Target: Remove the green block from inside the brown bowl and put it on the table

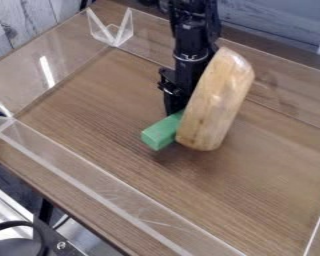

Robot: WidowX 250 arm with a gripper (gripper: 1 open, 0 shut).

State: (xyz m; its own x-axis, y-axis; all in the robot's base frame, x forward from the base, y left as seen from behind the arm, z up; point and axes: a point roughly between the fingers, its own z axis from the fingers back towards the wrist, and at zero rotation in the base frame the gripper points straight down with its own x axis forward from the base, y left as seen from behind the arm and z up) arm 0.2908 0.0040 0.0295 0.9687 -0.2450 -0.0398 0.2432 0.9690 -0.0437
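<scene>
The brown bowl (pixel 216 97) hangs tipped on its side just above the table, its rounded underside facing the camera. My black gripper (pixel 168 93) points down at the bowl's left rim and looks shut on that rim. The fingertips are partly hidden behind the bowl. The green block (pixel 159 131) is held up just above the table (pixel 89 110) at the bowl's lower left, its right end tucked against or under the raised rim. The bowl's inside is turned away and cannot be seen.
Clear acrylic walls (pixel 69 175) run along the table's edges. A small clear acrylic stand (pixel 112 30) sits at the far left corner. Bare wood-grain surface lies left of and in front of the block.
</scene>
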